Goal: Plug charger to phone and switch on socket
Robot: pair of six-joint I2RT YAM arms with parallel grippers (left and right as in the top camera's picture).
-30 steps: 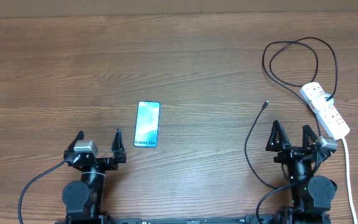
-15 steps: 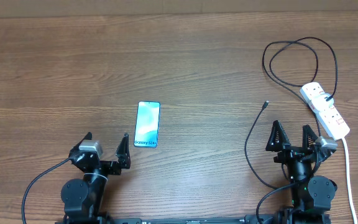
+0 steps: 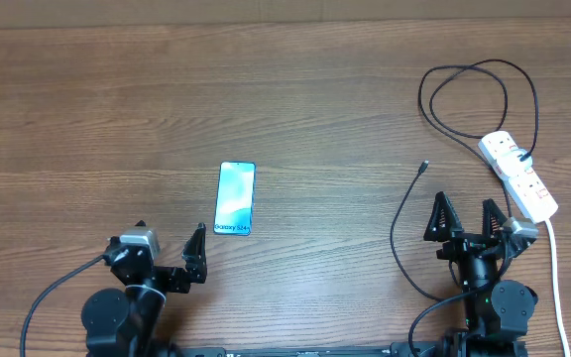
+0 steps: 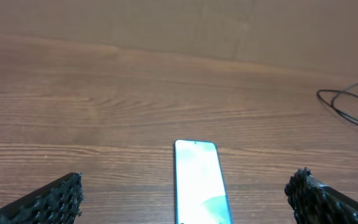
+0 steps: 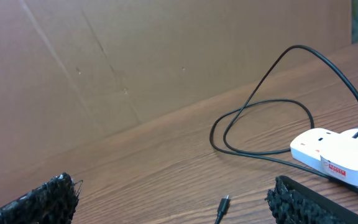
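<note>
- A slim rectangular phone with a light blue screen and black edges lay flat on the brown wooden counter, left of centre, its lettered end nearest the robot.
- The left fingers stood wide open and empty, just near of the phone and well clear of it. In the left wrist view the phone sat centred between them.
- The long thin black charger cable looped at the far right, and its small metal-tipped plug lay free on the counter, well apart from the phone.
- The right fingers were also spread wide with nothing between them, just near of the plug.
- The white elongated power strip with red-marked switches lay at the right edge, beside the right arm.
- Nothing had been picked up, so the step in hand looked like the first reach.
- The right fingers would do best to close on the plug's body just behind the metal tip, leaving the tip bare and level.
- The left fingers could steady the phone's long edges so it would not slide during insertion.
- Slack in the cable should be watched, as it might drag the plug off line.
</note>
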